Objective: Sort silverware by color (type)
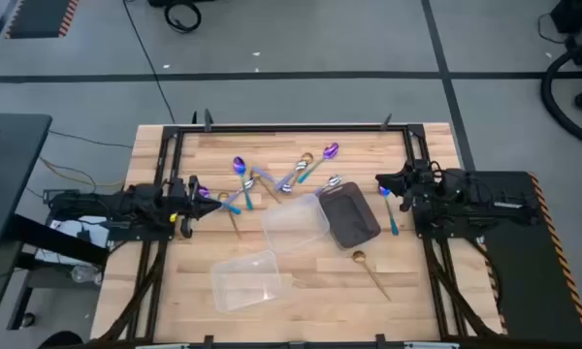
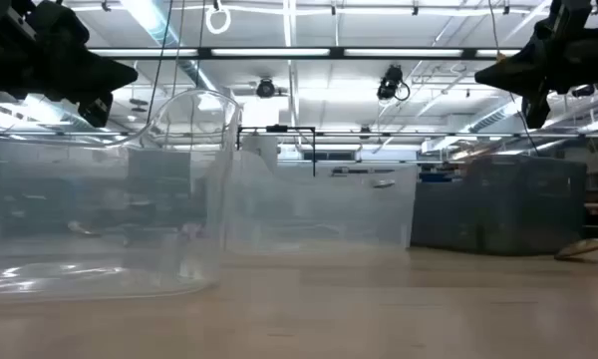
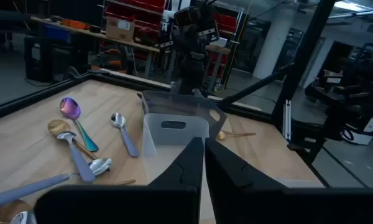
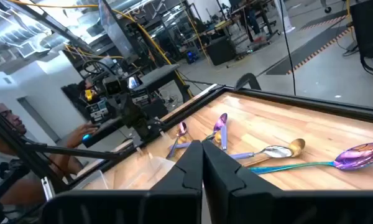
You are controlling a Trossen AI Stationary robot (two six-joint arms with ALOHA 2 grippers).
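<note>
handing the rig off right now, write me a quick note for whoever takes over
Left gripper: shut, empty, parked at the left table edge.
Right gripper: shut, empty, parked at the right edge.
Silverware: most lies mixed in a loose pile at the back centre of the table, silver, gold and iridescent together. One iridescent spoon lies beside the dark tray on its right; one gold spoon lies alone toward the front.
Clear containers: nothing visible in them, nor in the tray.
Done: nothing sorted yet.
Left: every piece still needs grouping by color.
</note>
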